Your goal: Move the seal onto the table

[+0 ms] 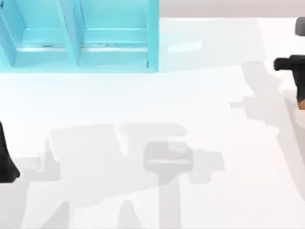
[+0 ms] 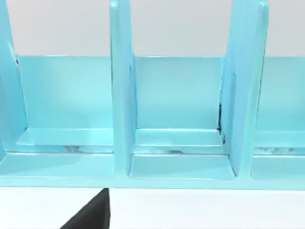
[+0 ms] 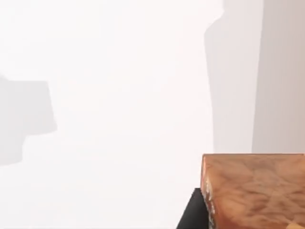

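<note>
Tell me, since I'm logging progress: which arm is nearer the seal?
Right. The right tool at the table's right edge has the seal just beneath it; the left arm sits at the far left edge.

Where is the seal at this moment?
The seal is at the top view's far right edge, just below the right gripper, far from the turquoise shelf unit at upper left.

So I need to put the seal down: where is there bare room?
The table lies bare from the shelf unit across to the right gripper, which has the seal. It is tightest along the shelf's front and by the left arm.
</note>
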